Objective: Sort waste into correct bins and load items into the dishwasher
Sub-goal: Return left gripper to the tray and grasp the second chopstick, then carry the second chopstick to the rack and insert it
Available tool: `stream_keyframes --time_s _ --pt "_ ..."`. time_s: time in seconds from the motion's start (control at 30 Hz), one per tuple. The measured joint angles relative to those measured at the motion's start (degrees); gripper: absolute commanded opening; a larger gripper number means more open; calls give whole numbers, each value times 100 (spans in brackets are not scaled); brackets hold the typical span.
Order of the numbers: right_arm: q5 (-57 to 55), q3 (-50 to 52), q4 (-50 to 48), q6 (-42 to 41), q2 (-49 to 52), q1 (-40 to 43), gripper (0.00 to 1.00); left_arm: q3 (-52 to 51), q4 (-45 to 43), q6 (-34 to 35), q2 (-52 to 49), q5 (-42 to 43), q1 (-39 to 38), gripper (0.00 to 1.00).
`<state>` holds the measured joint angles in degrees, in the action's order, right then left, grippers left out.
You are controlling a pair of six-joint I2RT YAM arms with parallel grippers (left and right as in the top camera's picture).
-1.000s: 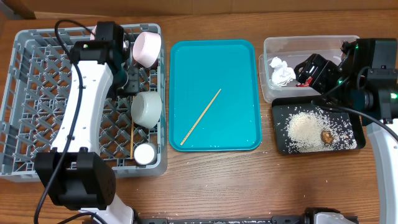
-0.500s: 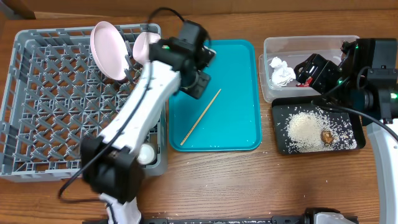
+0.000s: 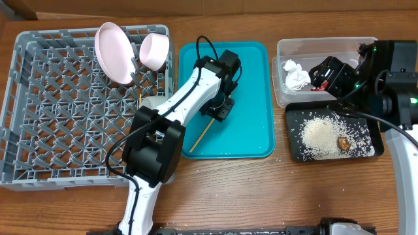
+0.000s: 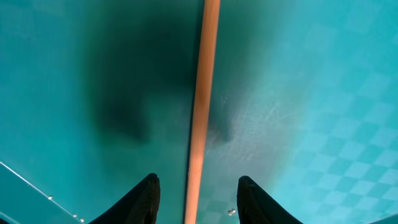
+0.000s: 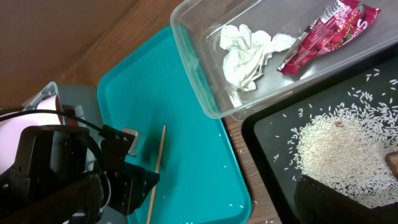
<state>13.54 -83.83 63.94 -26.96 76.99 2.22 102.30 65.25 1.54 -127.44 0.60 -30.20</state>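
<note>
The left tool (image 4: 197, 193) is down over the teal tray (image 3: 251, 78), spread open, with one finger on each side of the wooden chopstick (image 4: 202, 93). There's a gap on both sides, so it isn't pinching anything. The chopstick lies flat on the tray, running diagonally, and in the overhead view its lower end pokes out from under the arm.

Over on the right, the clear tub (image 3: 326, 46) holds the crumpled tissue (image 3: 296, 75) and the red wrapper (image 5: 329, 31). The black tray (image 3: 294, 153) just beside it has the pile of rice (image 3: 318, 137) and the brown lump (image 3: 342, 141). The right tool (image 3: 323, 70) hangs over the tub. It's spread wide open.

The grey rack (image 3: 39, 98) sits at the left of the bench, with the pink plate (image 3: 111, 42) standing on edge at the back and a small bowl (image 3: 155, 51) next to it.
</note>
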Motion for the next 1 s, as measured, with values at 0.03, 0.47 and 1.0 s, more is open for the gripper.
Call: stream_keyframes --time_s 0.03,0.47,1.0 --pt "0 0 -2 2 0 0 100 0 0 0 0 -13 0 41" --pt "2 0 0 2 0 0 100 7 -142 -37 -323 -101 0 18" --pt "2 0 4 0 0 0 100 435 271 -166 -334 -125 72 4"
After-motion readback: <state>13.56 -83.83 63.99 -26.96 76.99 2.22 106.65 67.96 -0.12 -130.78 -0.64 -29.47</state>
